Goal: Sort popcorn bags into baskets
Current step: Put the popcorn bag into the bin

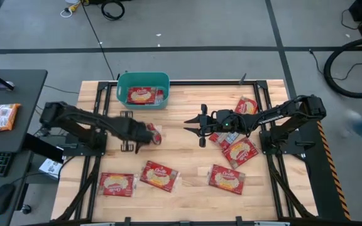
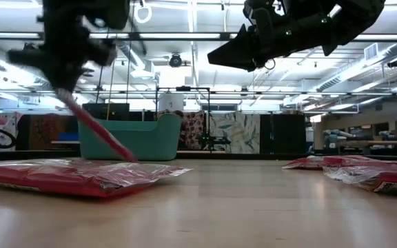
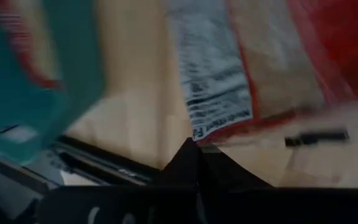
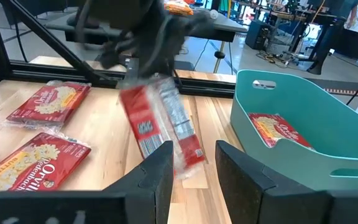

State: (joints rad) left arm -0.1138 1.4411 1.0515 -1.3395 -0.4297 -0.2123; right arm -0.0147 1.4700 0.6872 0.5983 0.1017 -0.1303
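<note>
1. The left hand [image 1: 144,134] is pinched on one flat, crinkly red plastic popcorn packet with a white printed panel [image 4: 160,124]. The packet hangs from the fingertips with its long axis running down and slanting away from the hand, clear of the pale wooden plank worktop [image 1: 187,157].

2. The relation that matters: the teal, smooth-walled plastic tub with rounded corners [image 1: 143,89] lies ahead of the left hand, toward the far edge of the worktop, near but not under it. I judge the coming move to be a carry forward until the dangling packet is over the tub's rim. The left arm is clearly the nearer one to the tub.

3. The tub already holds at least one red-orange packet with a cream oval label [image 1: 142,95], lying flat on its floor.

4. The right hand [image 1: 200,127] hovers above the worktop with its fingers spread and nothing between them. It points across toward the left hand, well apart from it.

5. Just behind the right hand, a cluster of red-orange packets [image 1: 239,150] lies flat, some overlapping.

6. On the near side of the left hand, further red-orange packets [image 1: 161,176] lie flat and apart. Their film looks glossy and wrinkled, likely slippery and floppy when lifted by one edge.
</note>
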